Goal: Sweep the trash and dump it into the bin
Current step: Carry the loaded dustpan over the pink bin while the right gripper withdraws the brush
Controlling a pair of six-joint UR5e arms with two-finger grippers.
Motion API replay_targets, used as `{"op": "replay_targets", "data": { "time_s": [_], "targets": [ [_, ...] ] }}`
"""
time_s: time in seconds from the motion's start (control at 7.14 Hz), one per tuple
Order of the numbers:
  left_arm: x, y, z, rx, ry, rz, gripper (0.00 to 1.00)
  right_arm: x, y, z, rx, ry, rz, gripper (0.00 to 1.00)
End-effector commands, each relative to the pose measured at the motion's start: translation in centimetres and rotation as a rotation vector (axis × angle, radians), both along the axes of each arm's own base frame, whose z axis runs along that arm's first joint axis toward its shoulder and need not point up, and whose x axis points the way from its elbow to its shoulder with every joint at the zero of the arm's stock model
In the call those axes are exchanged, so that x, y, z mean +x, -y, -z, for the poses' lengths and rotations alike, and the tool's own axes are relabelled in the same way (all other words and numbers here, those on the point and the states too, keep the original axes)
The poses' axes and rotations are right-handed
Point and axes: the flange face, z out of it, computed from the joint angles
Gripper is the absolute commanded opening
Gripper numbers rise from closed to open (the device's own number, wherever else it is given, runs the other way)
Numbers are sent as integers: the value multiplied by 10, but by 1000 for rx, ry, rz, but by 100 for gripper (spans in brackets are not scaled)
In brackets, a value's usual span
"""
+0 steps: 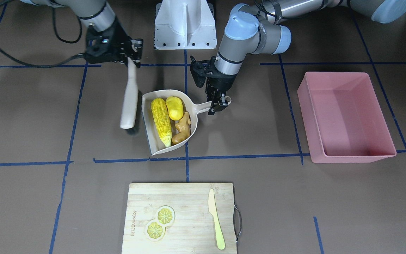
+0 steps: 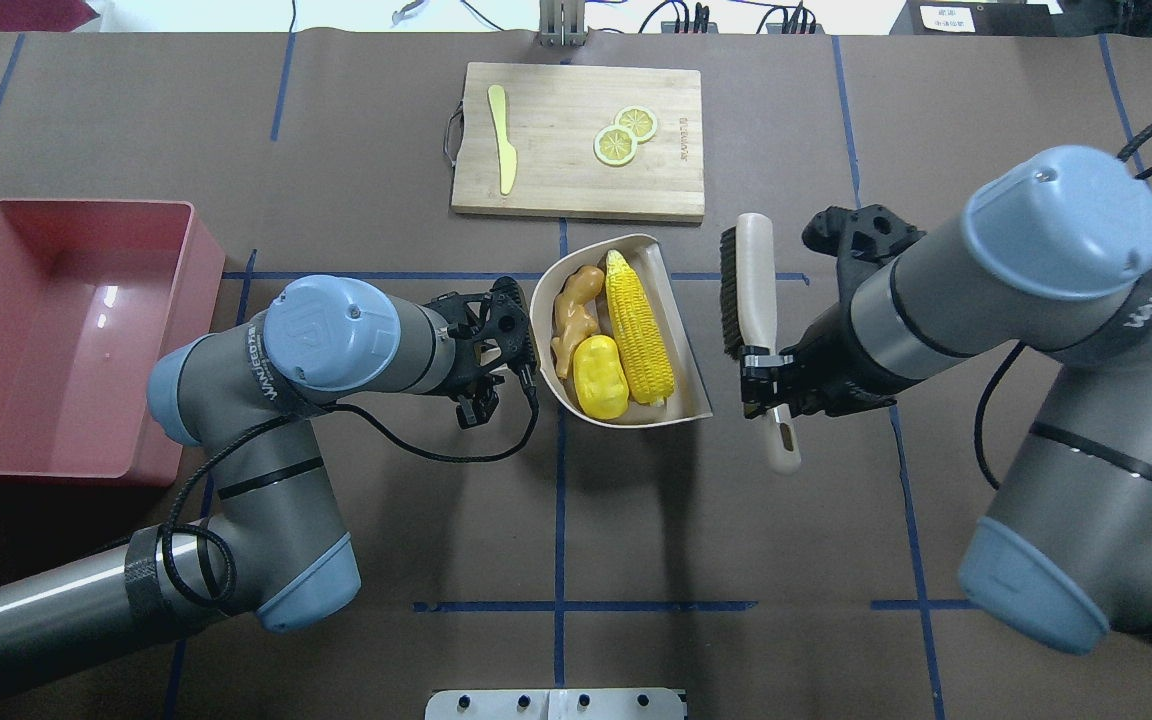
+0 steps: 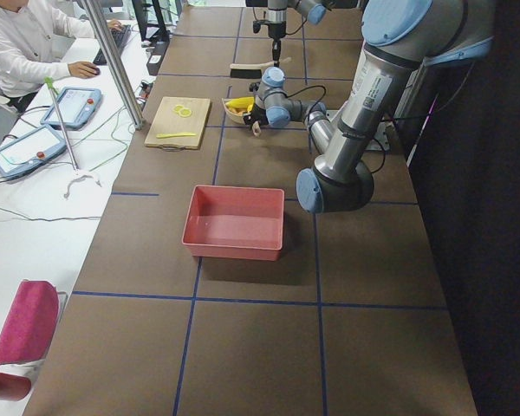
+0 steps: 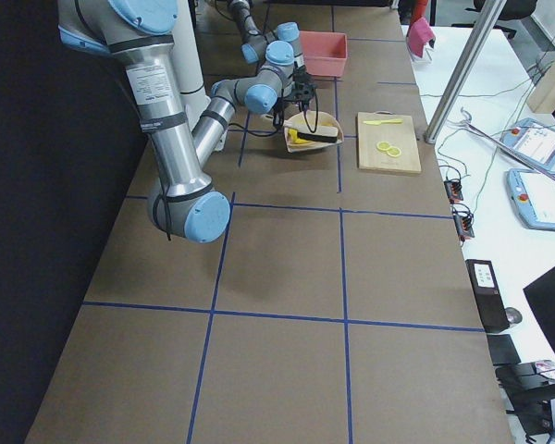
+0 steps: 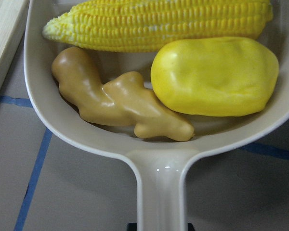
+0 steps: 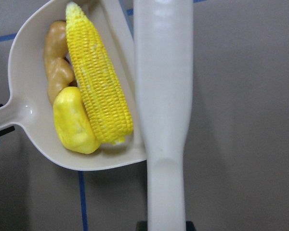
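The left gripper (image 1: 220, 103) was clamped shut on the handle of a beige dustpan (image 1: 146, 116). Inside the pan lay the trash: a corn cob (image 1: 161, 121), a yellow potato (image 1: 174, 107) and a ginger root (image 1: 183, 128), all touching. The right gripper (image 1: 132, 58) was closed around the handle of a hand brush (image 1: 129, 98), just beside the pan's open edge. The pink bin (image 1: 351, 120) stood well apart, on the left arm's side.

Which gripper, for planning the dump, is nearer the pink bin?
Left: the left gripper grips the dustpan handle on the bin side; right gripper holds the brush beyond the dustpan.
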Motion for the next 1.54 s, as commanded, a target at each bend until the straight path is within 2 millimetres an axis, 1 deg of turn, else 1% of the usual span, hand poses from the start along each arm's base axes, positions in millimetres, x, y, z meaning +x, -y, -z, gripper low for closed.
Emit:
{"op": "replay_targets", "data": {
  "time_s": [0.0,0.14,0.28,0.42,0.56,0.7,0.84,0.98,1.12,1.26,1.4],
  "targets": [
    [-48,19,-21,-48,-21,-27,6,69,11,-44,4,-45,-44,0],
    [-92,27,-36,-72,-32,-29,6,100,-2,-70,51,-84,-15,0],
    [-137,29,-55,-67,-26,-20,6,125,-8,-97,81,-125,7,0],
    [-187,27,-83,-19,16,-30,6,145,-12,-124,105,-167,35,0],
    [-235,30,-107,-4,40,-45,6,162,-16,-139,128,-190,52,0],
    [-288,40,-136,9,54,-79,6,180,-24,-160,150,-198,71,0],
    [-336,51,-163,24,76,-87,6,197,-35,-181,168,-191,77,0],
    [-381,64,-193,40,107,-85,6,205,-43,-196,174,-197,83,0],
    [-425,83,-233,34,117,-100,6,206,-41,-199,171,-200,80,1],
    [-467,95,-268,18,95,-110,6,206,-41,-199,171,-200,80,1],
    [-499,102,-284,54,116,-97,6,207,-42,-200,168,-201,79,1]
  ]
}}
